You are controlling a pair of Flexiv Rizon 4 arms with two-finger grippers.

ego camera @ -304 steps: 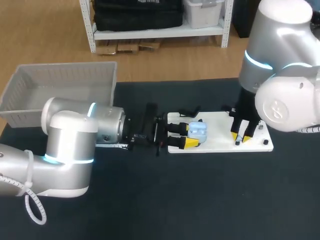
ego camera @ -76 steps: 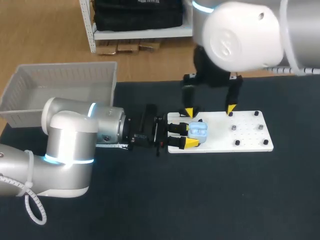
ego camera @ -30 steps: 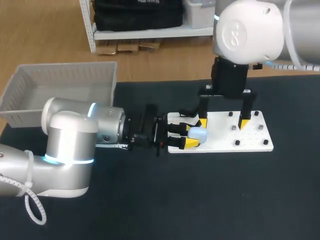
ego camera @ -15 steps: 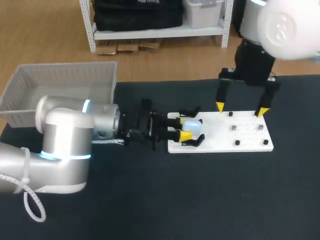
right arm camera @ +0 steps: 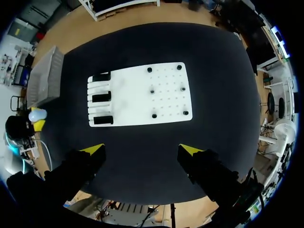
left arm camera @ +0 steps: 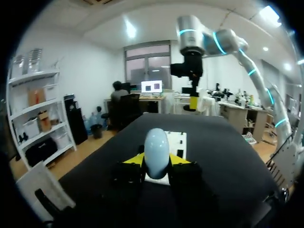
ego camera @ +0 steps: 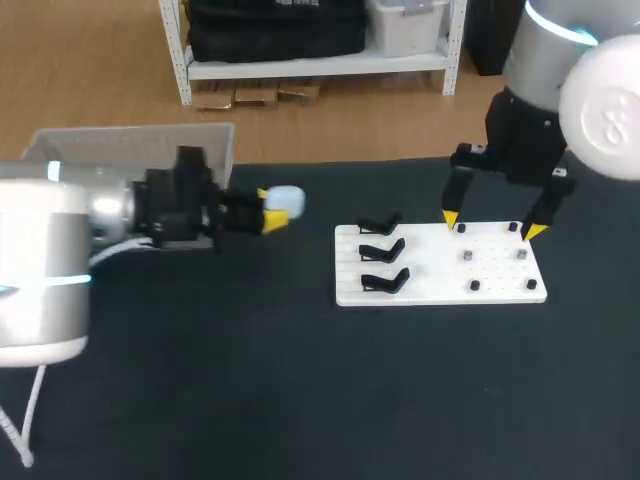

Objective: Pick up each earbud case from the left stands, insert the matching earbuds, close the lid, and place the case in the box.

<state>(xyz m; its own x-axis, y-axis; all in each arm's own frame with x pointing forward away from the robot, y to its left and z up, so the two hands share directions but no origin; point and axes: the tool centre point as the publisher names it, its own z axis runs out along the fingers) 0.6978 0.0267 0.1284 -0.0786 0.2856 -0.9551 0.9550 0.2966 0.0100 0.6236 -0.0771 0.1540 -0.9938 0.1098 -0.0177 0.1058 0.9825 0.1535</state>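
Clenching the left pincer (ego camera: 270,207) on the rounded case (ego camera: 288,199), right pincer (ego camera: 492,225) released, maybe risking a slip before the box (ego camera: 120,150).

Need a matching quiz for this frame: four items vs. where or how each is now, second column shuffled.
Items:
1 box
2 black stands
3 earbud case
4 right gripper

States:
a clamped in the left gripper
b open, above the white board
c far left, behind the left gripper
d empty, on the white board

Pairs: 1-c, 2-d, 3-a, 4-b
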